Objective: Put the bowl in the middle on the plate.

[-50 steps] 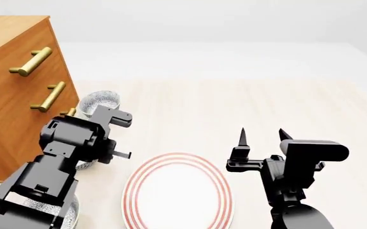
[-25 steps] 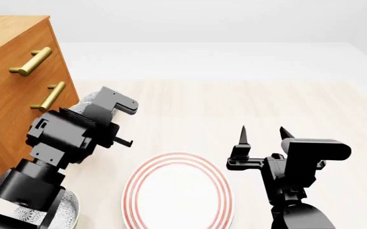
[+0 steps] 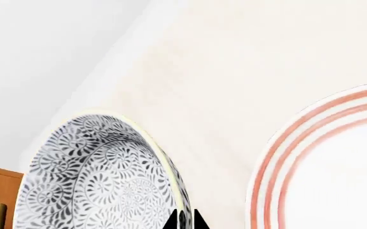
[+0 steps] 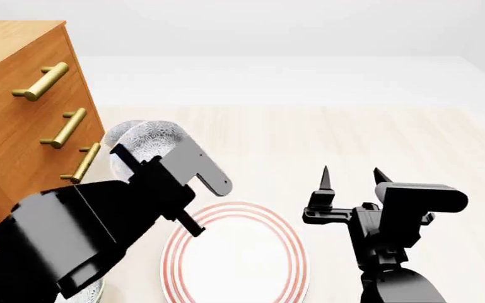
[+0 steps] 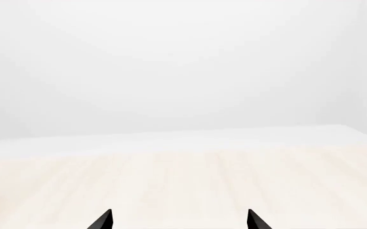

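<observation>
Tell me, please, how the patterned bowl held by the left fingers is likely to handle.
The bowl looks like rigid glazed ceramic, so probably stiff but breakable if dropped. The left fingers pinch only its thin rim, so it may slip or swing. Its round, deep form could rock when set on the plate.

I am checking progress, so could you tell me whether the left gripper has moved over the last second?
Yes. The left gripper has swung away from the drawer cabinet, toward the plate.
</observation>
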{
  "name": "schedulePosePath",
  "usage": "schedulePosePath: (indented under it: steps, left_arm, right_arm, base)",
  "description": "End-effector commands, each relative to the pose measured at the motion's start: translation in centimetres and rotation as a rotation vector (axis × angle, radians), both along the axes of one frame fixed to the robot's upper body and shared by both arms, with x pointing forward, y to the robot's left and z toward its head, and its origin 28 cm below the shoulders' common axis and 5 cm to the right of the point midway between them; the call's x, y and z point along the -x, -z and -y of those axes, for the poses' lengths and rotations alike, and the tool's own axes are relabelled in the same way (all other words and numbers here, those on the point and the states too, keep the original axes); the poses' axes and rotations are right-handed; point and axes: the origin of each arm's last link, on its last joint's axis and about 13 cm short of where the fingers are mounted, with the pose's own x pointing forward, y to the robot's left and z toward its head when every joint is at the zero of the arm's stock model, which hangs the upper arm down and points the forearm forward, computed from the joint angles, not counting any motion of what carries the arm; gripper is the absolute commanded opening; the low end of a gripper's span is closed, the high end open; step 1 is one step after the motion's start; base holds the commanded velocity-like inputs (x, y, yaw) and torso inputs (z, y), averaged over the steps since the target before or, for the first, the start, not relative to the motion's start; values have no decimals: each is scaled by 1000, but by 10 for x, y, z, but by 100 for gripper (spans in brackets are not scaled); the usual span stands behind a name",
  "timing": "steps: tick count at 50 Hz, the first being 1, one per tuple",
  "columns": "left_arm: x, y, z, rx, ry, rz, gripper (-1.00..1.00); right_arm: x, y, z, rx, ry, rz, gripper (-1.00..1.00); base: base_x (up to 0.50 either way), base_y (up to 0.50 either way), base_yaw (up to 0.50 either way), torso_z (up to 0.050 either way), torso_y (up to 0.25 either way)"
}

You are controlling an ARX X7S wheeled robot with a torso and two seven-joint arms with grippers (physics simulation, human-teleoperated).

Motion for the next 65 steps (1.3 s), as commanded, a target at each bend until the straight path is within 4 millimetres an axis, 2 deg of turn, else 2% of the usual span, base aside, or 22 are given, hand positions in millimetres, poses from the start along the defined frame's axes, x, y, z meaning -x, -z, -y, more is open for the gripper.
schedulePosePath:
  steps: [1,23,35,65]
  left_arm:
    - [41,-3,10,-104,194,72,-100]
    - [81,5,34,-257,566,70,-100]
    - [81,7,36,-316,639,15,-100]
    - [74,17,41,-358,661,-43,-100]
  right_arm:
    - [-2,1,0,0,3,-5,100]
    - [-3,0,0,3,6,-6,100]
    - [-2,-2,0,6,5,-2,100]
    - [-1,-1,0,-2,11,1,100]
  base:
    - [0,0,0,0,0]
    - [0,0,0,0,0]
    - [0,0,0,0,1]
    - [0,0,0,0,0]
